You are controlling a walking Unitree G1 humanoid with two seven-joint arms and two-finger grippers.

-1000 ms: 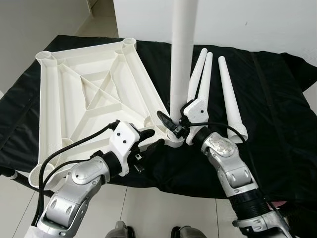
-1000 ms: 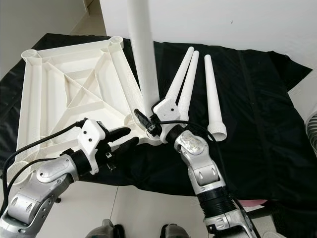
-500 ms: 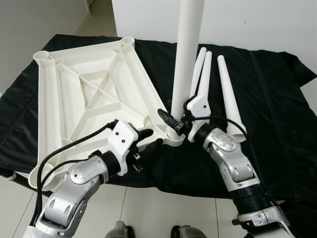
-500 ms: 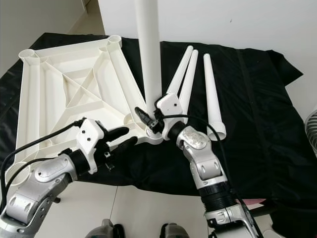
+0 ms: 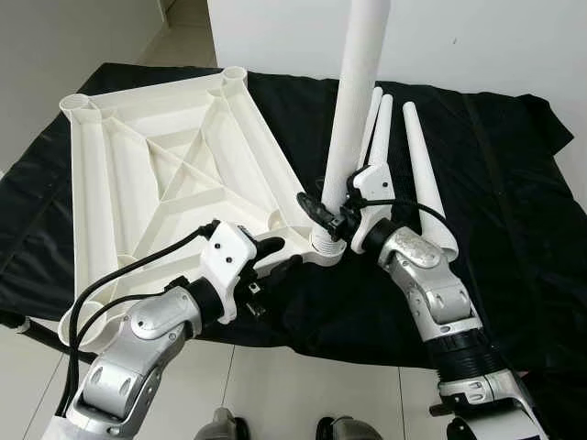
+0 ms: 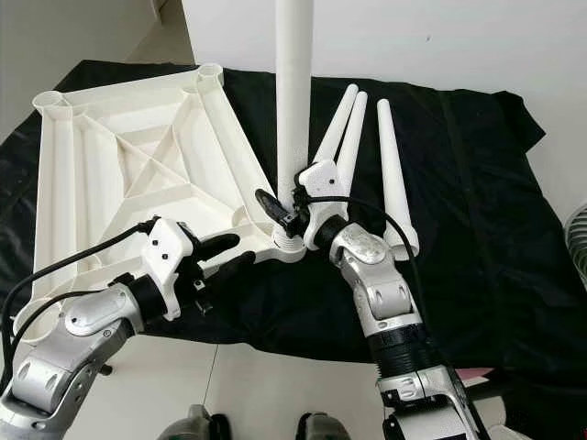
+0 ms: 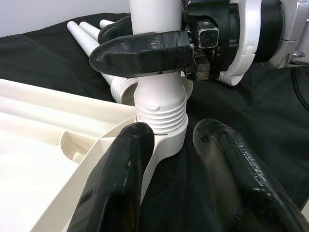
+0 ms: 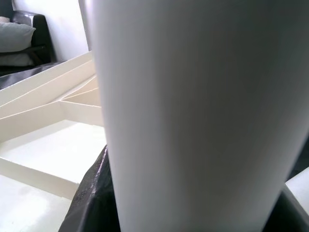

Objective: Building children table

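Note:
A white table top [image 5: 165, 174] lies upside down on a black cloth. One white leg [image 5: 358, 92] stands upright in its near right corner socket [image 5: 316, 249], leaning slightly right at the top. My right gripper [image 5: 330, 215] is shut on this leg just above the socket. In the left wrist view, thread [image 7: 161, 113] shows between leg and socket collar. My left gripper [image 5: 280, 257] is open a little short of the socket, with neither of its fingers [image 7: 120, 179] against the collar. The leg [image 8: 193, 116] is close up in the right wrist view.
Three loose white legs [image 5: 424, 174] lie side by side on the black cloth [image 5: 514, 202], right of the upright leg. The cloth's front edge runs just below my grippers, with pale floor tiles [image 5: 303, 394] beneath. A white wall stands behind.
My right gripper has turned with the leg and shifted a little forward. The leg's top now leans more to the right. The left gripper has hardly moved.

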